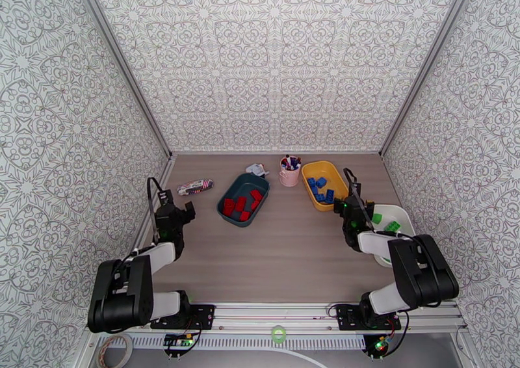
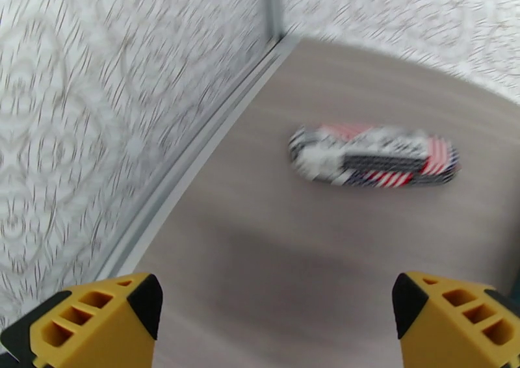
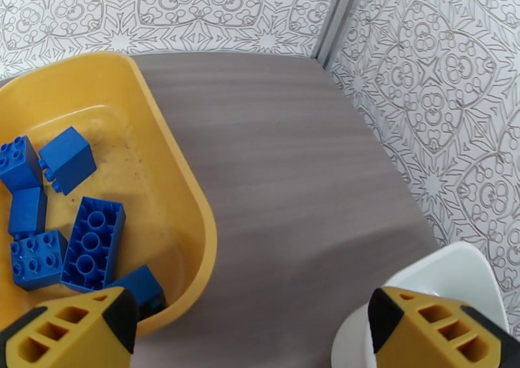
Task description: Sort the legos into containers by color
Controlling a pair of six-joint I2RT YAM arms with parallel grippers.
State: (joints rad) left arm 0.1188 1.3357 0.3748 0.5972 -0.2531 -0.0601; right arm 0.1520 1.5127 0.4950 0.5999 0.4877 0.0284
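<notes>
Several red legos (image 1: 242,205) lie in the dark teal tray (image 1: 238,186) at the table's middle. Several blue legos (image 1: 320,189) fill the yellow tray (image 1: 339,184), seen close in the right wrist view as blue legos (image 3: 91,242) inside the yellow tray (image 3: 185,194). Green legos (image 1: 392,226) sit in the white tray (image 1: 404,218) at the right edge; its rim (image 3: 448,272) shows by my right fingers. My left gripper (image 1: 187,209) hangs open and empty near the left wall, its fingertips (image 2: 110,320) wide apart. My right gripper (image 1: 343,205) is open and empty between the yellow and white trays.
A striped wrapped packet (image 1: 195,186) lies ahead of the left gripper, blurred as the packet (image 2: 374,157) in the wrist view. A pink cup of pens (image 1: 290,170) stands between the teal and yellow trays, a small grey object (image 1: 257,168) behind the teal tray. Patterned walls close three sides.
</notes>
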